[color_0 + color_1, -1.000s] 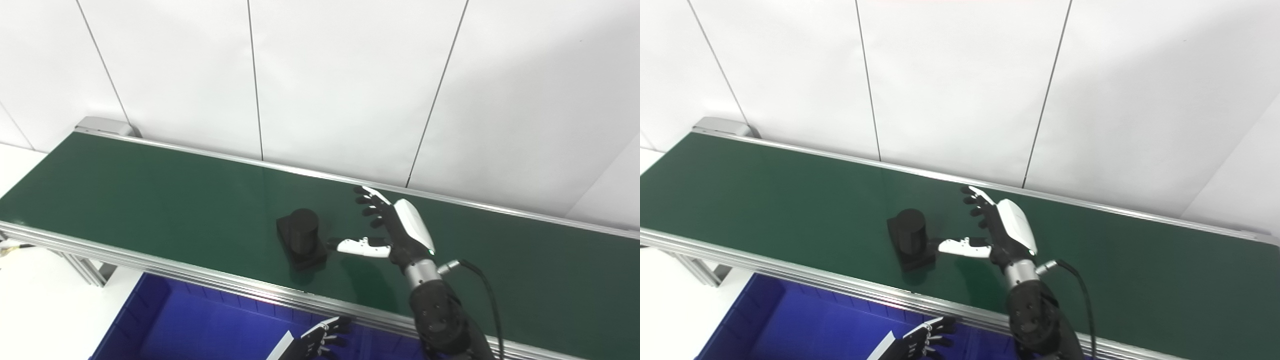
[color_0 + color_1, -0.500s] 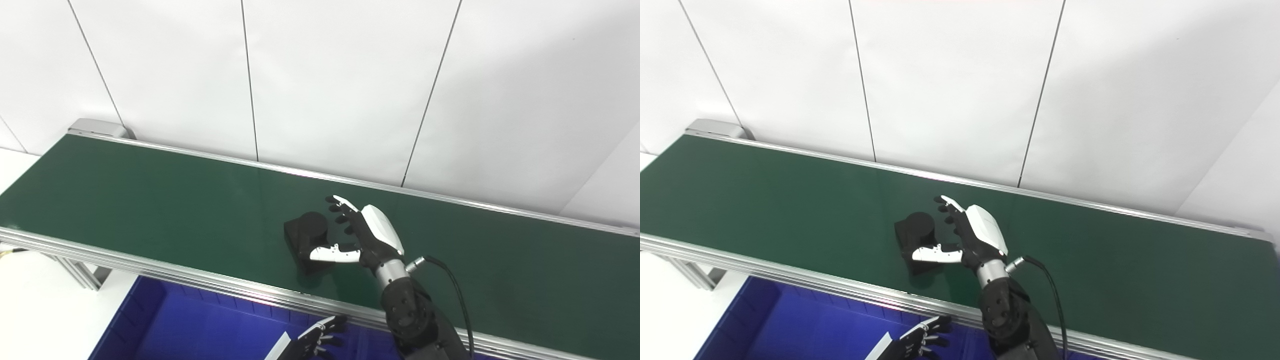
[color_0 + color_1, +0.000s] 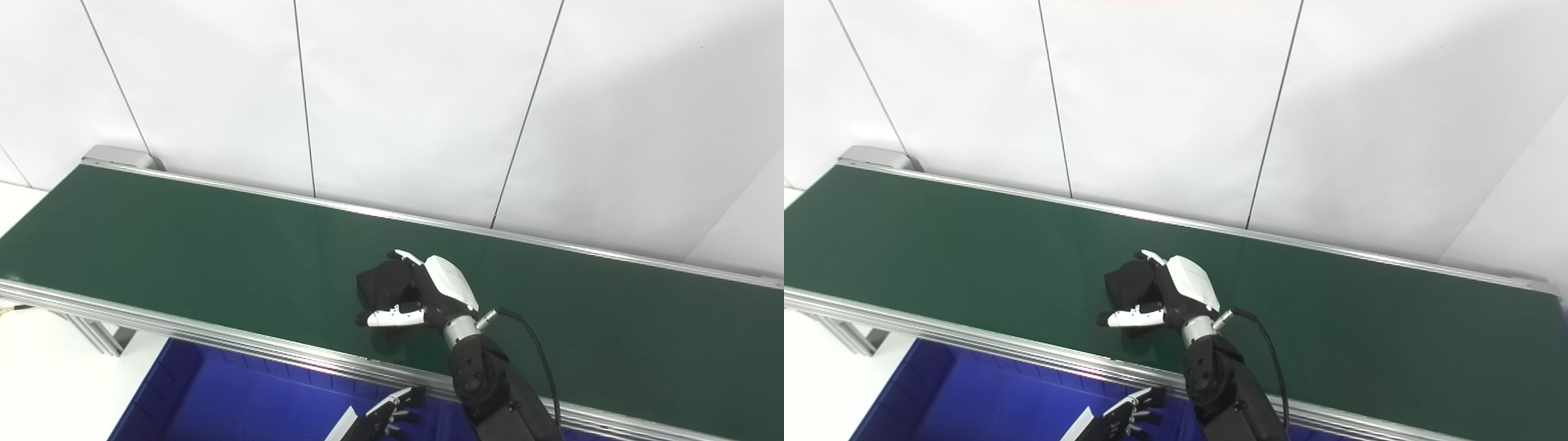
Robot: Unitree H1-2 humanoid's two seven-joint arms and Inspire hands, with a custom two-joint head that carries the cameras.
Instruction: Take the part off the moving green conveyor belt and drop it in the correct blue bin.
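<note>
Black plastic part (image 3: 383,285) — a stubby cylinder on a square base — sits mid-belt on the green conveyor (image 3: 184,245).
My right hand (image 3: 429,294) wraps it from its right side, fingers curled over, thumb underneath — my left hand (image 3: 392,416) idles low, fingers apart, over the blue bin (image 3: 202,398).

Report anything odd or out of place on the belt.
Nothing stands out. The black part sits on the green belt, with the right hand closing its fingers around it.

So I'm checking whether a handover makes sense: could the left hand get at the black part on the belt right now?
Probably not: the left hand sits low over the blue bin, and the right hand covers the black part.
</note>
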